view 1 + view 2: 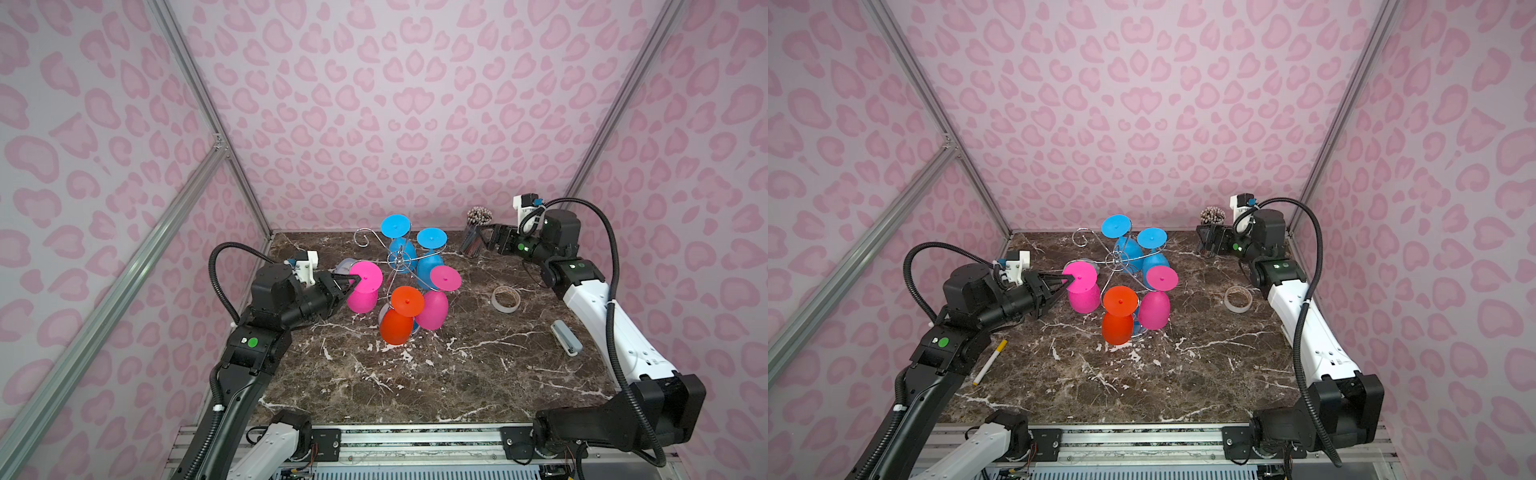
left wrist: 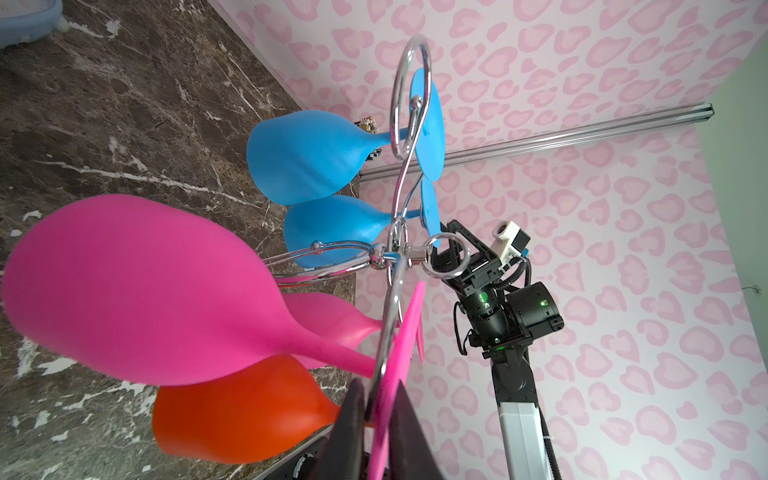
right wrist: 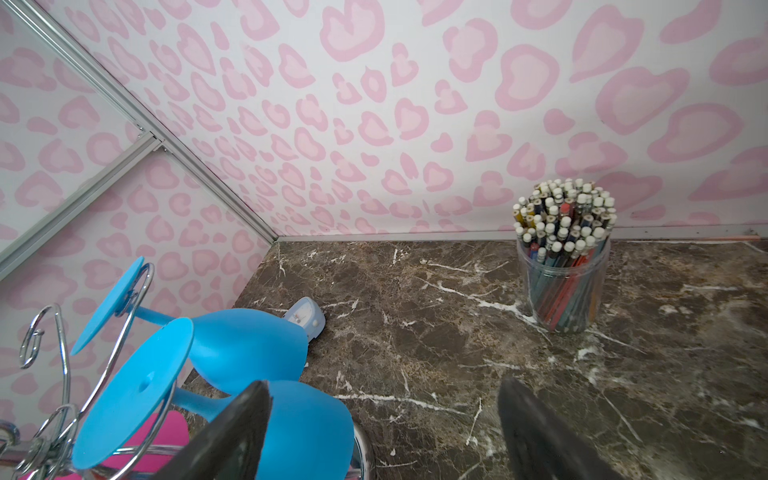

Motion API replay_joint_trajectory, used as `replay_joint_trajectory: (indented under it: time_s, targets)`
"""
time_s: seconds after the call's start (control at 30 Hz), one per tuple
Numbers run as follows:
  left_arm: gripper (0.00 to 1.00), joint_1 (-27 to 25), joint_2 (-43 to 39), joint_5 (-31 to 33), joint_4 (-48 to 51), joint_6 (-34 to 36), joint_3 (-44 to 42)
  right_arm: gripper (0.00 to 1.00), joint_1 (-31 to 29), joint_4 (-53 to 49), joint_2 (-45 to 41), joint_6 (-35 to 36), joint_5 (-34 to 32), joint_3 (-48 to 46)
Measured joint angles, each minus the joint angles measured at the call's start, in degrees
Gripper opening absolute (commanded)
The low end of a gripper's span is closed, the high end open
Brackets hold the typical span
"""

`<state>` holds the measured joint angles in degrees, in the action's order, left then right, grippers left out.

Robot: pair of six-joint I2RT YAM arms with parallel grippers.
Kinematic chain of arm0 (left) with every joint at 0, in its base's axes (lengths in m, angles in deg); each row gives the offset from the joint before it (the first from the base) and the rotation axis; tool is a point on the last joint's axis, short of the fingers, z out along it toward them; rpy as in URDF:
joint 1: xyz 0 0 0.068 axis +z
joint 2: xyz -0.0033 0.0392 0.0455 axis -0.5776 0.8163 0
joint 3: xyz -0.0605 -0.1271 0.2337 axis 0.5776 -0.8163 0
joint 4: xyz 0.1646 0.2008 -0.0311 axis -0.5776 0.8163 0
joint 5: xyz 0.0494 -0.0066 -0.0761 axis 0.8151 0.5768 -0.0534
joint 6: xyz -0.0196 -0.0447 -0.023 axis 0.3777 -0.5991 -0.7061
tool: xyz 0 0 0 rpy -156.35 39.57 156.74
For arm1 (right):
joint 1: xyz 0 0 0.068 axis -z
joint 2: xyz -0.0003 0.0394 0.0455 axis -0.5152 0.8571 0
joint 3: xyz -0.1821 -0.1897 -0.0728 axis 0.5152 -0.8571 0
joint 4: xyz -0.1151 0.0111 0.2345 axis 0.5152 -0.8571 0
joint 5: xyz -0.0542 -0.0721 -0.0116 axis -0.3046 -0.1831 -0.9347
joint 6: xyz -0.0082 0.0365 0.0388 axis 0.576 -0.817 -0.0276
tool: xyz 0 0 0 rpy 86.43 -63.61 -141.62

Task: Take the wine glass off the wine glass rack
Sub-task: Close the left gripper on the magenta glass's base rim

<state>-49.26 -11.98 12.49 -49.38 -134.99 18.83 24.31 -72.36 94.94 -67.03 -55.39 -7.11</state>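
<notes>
The chrome wine glass rack (image 1: 401,259) (image 1: 1116,259) stands mid-table with several coloured plastic glasses hanging upside down from its arms. The leftmost is a pink wine glass (image 1: 362,300) (image 1: 1084,299) (image 2: 137,291). My left gripper (image 1: 351,284) (image 1: 1068,280) (image 2: 380,395) is shut on the edge of its round foot (image 2: 405,332), with a wire arm of the rack pressed alongside. The glass still hangs on the rack. My right gripper (image 1: 484,241) (image 1: 1202,241) (image 3: 384,386) stands open and empty at the back right, away from the rack.
Two blue glasses (image 1: 401,249), a second pink one (image 1: 434,309) and an orange one (image 1: 397,326) crowd the rack. A clear cup of pencils (image 1: 478,232) (image 3: 563,286) sits by my right gripper. Also on the table: a tape roll (image 1: 505,298), a grey stapler (image 1: 566,337) and a marker (image 1: 990,361).
</notes>
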Motion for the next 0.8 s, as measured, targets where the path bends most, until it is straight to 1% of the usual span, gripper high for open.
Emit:
replay_joint_trajectory:
  time_s: [0.13, 0.3, 0.4, 0.57, 0.8]
  targets:
    - [0.17, 0.0, -0.37, 0.42, 0.48, -0.24, 0.46, 0.88, 0.0, -0.15, -0.07, 0.0, 0.04, 0.0]
    - [0.17, 0.0, -0.72, 0.61, 1.18, -0.28, 0.61, 0.87, 0.0, -0.37, -0.11, 0.0, 0.07, 0.0]
    - [0.13, 0.0, -0.72, 0.81, 1.25, -0.42, 0.63, 0.87, 0.0, -0.48, -0.11, 0.0, 0.07, 0.0]
    - [0.11, 0.0, -0.72, 0.81, 1.31, -0.39, 0.96, 0.87, 0.0, -0.61, -0.11, -0.02, 0.09, -0.09]
    - [0.04, 0.0, -0.72, 0.85, 1.31, -0.39, 0.96, 0.87, 0.02, -0.72, -0.11, -0.5, 0.11, -0.09]
